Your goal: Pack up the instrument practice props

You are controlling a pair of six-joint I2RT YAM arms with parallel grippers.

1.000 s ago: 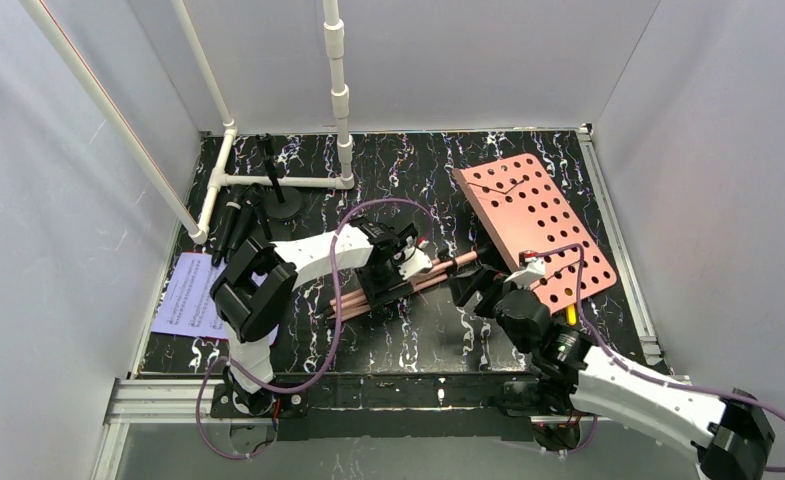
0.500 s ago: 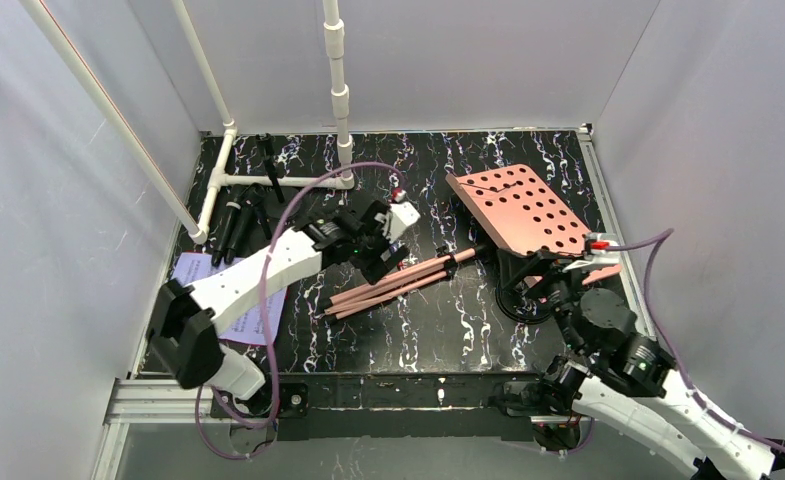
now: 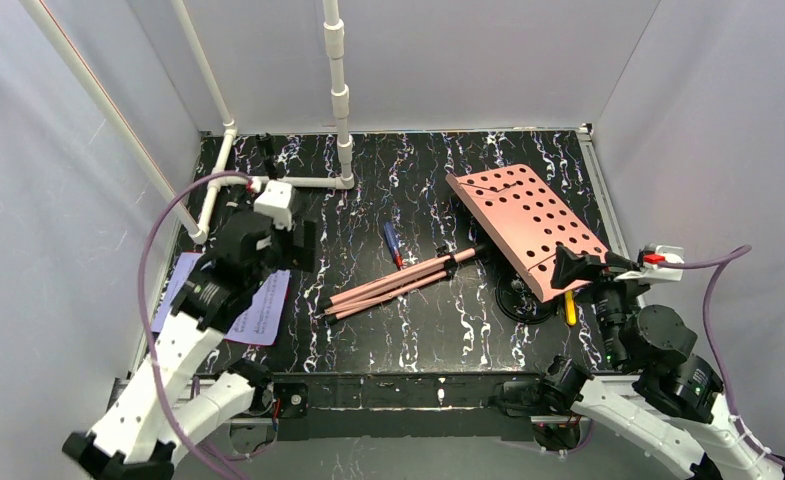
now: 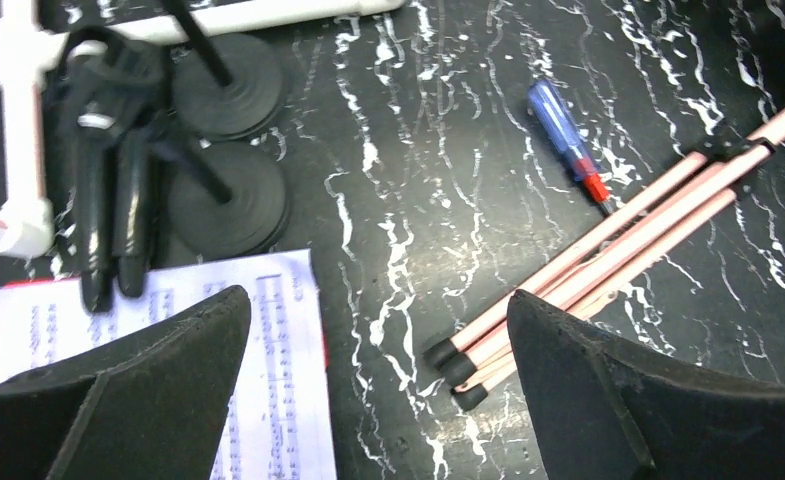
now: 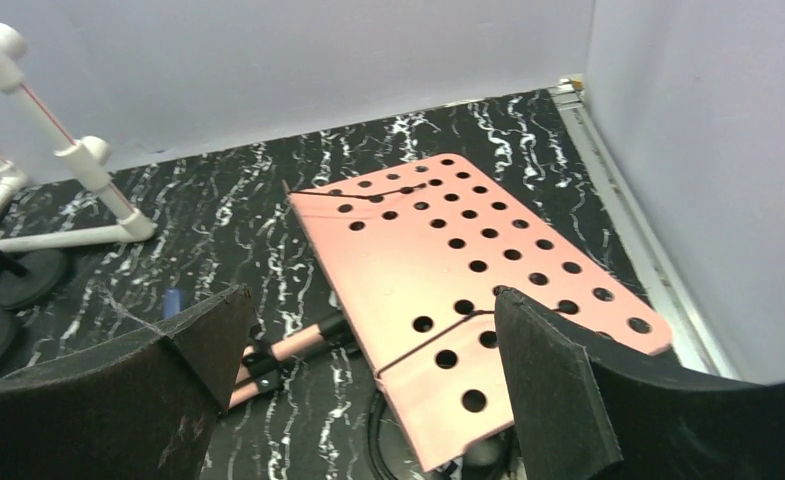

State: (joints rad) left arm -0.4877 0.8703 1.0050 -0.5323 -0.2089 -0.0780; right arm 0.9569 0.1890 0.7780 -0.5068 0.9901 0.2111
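Note:
The pink hole-punched rack (image 3: 528,225) lies tilted at the right, its folded tripod legs (image 3: 398,285) flat on the black mat. My right gripper (image 3: 578,265) hangs open just off the rack's near edge; between its fingers I see the rack plate (image 5: 468,260). My left gripper (image 3: 298,245) is open above the mat, empty, between the music sheet (image 4: 278,380) and the leg tips (image 4: 468,360). Two black microphones (image 4: 108,200) lie beside their round bases (image 4: 230,200) at the far left. The music sheet (image 3: 258,305) is partly hidden under the left arm.
A white pipe frame (image 3: 338,100) stands at the back left, with its foot (image 4: 28,120) next to the microphones. A blue screwdriver (image 3: 392,243) lies by the legs. A yellow item (image 3: 569,308) and a black ring (image 3: 518,300) sit under the rack's near edge. Grey walls enclose the mat.
My left gripper has let go of the tripod legs, opened wide and swung back left. The right arm has risen and moved to the right. The screwdriver has come into view.

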